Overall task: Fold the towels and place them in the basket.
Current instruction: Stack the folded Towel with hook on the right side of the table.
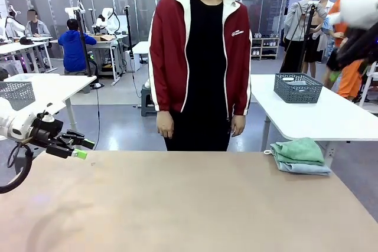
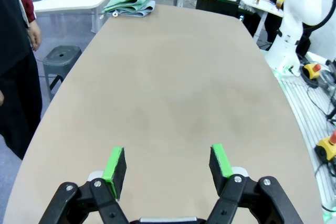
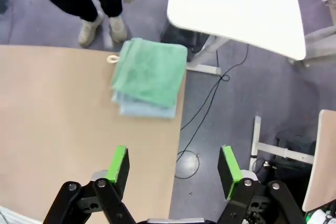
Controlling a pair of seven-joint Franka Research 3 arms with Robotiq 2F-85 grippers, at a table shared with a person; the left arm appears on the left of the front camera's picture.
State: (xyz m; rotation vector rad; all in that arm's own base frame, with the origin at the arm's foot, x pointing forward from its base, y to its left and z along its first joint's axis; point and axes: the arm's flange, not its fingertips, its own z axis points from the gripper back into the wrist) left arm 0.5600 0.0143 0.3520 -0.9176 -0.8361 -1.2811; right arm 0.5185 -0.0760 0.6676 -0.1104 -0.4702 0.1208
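Observation:
Two folded towels lie stacked at the table's far right corner, a green one (image 1: 301, 149) on top of a light blue-grey one (image 1: 304, 168). From high above, the right wrist view looks down on the stack: green towel (image 3: 152, 72), blue-grey edge (image 3: 144, 109). My right gripper (image 3: 174, 163) is open and holds nothing. Low over the table's left edge, my left gripper (image 1: 77, 149) also stands open and holds nothing (image 2: 168, 163), with the towels (image 2: 128, 2) far off across the table. The dark mesh basket (image 1: 298, 87) stands on a white table behind the towels.
A person in a red jacket (image 1: 199, 57) stands at the far edge, arms hanging down. A paler grey mesh basket (image 1: 16, 94) sits on another white table at the left. The beige tabletop (image 1: 189, 205) is bare across its middle. Cables run over the floor (image 3: 210, 103) beside the table's right corner.

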